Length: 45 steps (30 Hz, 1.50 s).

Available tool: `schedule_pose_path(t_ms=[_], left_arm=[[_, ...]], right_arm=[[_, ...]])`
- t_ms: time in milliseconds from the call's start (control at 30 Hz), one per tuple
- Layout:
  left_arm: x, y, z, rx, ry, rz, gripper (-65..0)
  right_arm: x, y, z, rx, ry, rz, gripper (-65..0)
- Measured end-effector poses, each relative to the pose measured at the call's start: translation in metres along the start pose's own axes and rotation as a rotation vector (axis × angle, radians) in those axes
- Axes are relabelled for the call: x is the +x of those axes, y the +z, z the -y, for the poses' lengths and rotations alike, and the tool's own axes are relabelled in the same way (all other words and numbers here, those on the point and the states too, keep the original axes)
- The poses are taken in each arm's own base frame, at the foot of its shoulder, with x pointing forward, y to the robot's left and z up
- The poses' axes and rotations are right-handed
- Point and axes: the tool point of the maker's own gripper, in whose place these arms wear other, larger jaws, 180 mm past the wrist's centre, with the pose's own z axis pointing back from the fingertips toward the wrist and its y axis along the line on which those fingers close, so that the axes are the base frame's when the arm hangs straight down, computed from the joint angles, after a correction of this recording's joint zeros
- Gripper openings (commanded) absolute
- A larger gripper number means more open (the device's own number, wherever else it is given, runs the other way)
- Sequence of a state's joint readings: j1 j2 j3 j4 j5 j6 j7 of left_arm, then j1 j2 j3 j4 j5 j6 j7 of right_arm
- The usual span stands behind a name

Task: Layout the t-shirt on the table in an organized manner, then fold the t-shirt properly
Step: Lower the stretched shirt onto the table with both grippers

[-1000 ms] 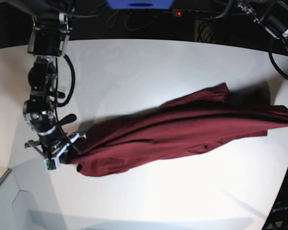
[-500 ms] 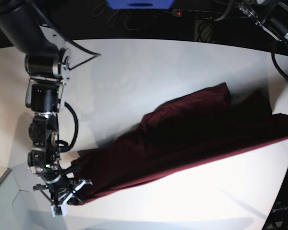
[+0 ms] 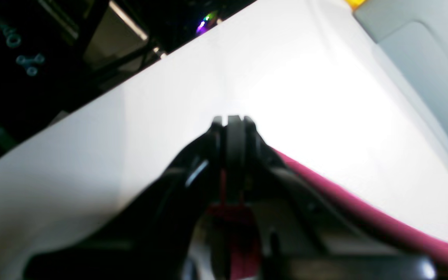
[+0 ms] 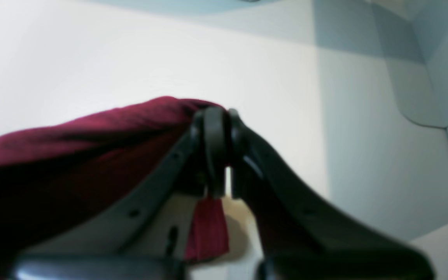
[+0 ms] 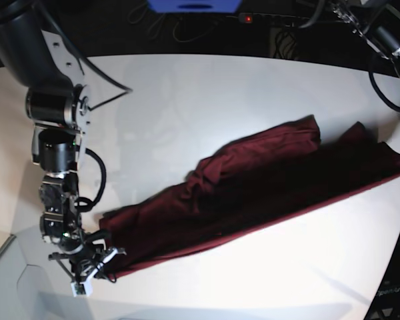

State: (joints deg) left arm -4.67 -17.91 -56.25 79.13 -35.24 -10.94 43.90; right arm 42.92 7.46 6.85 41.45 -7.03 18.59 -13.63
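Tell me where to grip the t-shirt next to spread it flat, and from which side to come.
Both grippers already pinch opposite ends of the t-shirt: right gripper, left gripper. It lies stretched in a long band on the table. The bunched fold along its far edge probably needs pulling out next; come from the far side, where the cloth rises in a ridge.

White desk [image 5: 207,93] with a curved far edge carried one thing: the dark maroon t-shirt [image 5: 253,190]. The shirt lay stretched in a long diagonal band, bunched and wrinkled, from the desk's near-left part up to its right edge. One lumpy fold sat near the band's middle. All around the shirt was plain white desk surface, brightly lit on its near side.
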Motion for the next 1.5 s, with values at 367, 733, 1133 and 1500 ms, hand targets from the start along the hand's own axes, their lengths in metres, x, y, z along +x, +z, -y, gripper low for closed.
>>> schedule_pose_path(t_ms=[367,733,1133,1500], left_arm=[[0.002,-0.001,0.002,-0.004,0.004,0.006,-64.8],[-0.003,-0.004,0.009,-0.021,0.001,-0.005,-64.8],[-0.003,-0.004,0.009,-0.021,0.001,-0.005,-64.8],[-0.003,-0.004,0.009,-0.020,0.002,-0.005,-64.8]], right_arm=[[-0.032,0.004,-0.002,0.003,-0.009,-0.058,-27.4],[-0.069,0.030,-0.074,0.078,-0.043,-0.078,-27.4],[-0.121,0.031,-0.110,0.138,-0.098,-0.179,-29.3],[-0.134,0.026,-0.117,0.153,-0.125,-0.164,-41.9]])
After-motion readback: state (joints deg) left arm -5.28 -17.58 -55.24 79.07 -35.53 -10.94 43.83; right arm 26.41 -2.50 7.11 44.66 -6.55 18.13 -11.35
